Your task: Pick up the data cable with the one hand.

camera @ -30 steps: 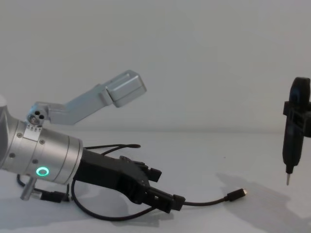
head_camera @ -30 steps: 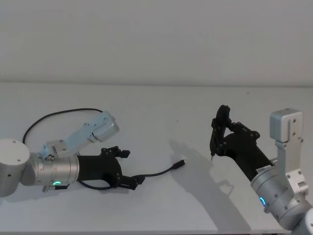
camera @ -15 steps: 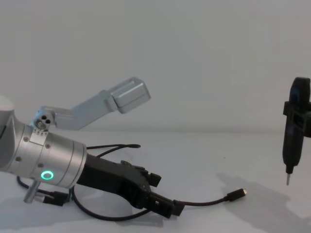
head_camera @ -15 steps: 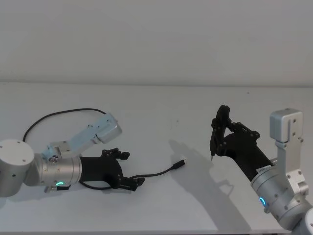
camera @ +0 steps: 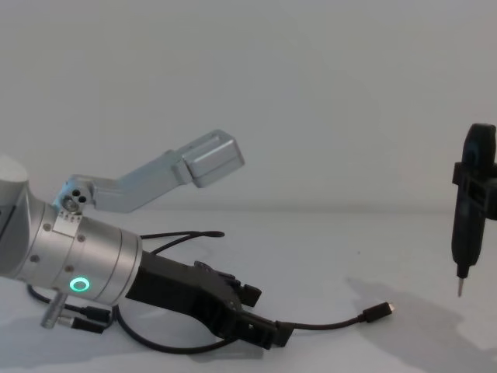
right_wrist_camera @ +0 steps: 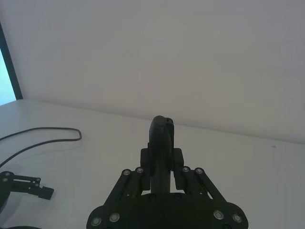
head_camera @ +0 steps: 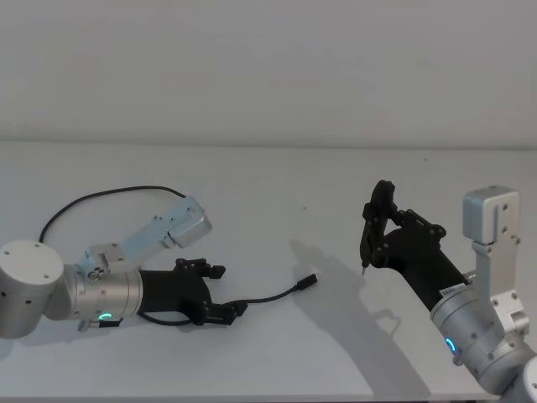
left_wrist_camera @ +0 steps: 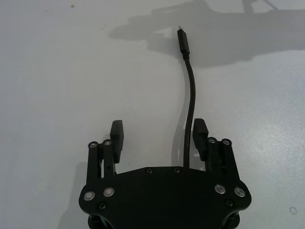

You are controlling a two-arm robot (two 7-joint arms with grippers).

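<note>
The black data cable (head_camera: 273,295) (head_camera: 92,197) lies on the white table; its silver-tipped plug (head_camera: 311,277) points toward the middle, and the rest loops back behind my left arm. My left gripper (head_camera: 228,290) is low over the table and open. In the left wrist view the data cable (left_wrist_camera: 191,90) runs between the fingers of my left gripper (left_wrist_camera: 158,131), close against one fingertip (left_wrist_camera: 199,129). The chest view shows my left gripper (camera: 265,315) and the plug (camera: 380,311). My right gripper (head_camera: 379,228) is raised on the right, shut on a dark pen-like tool (right_wrist_camera: 161,138).
The pen-like tool (camera: 470,210) hangs tip down above the table at the right. The table's far edge meets a plain wall (head_camera: 268,67). A silver link (head_camera: 168,228) of the left arm sticks up behind the left gripper.
My left wrist has sunk a little lower toward the table, and its gripper stays open around the cable. The right arm and the cable's plug have not moved.
</note>
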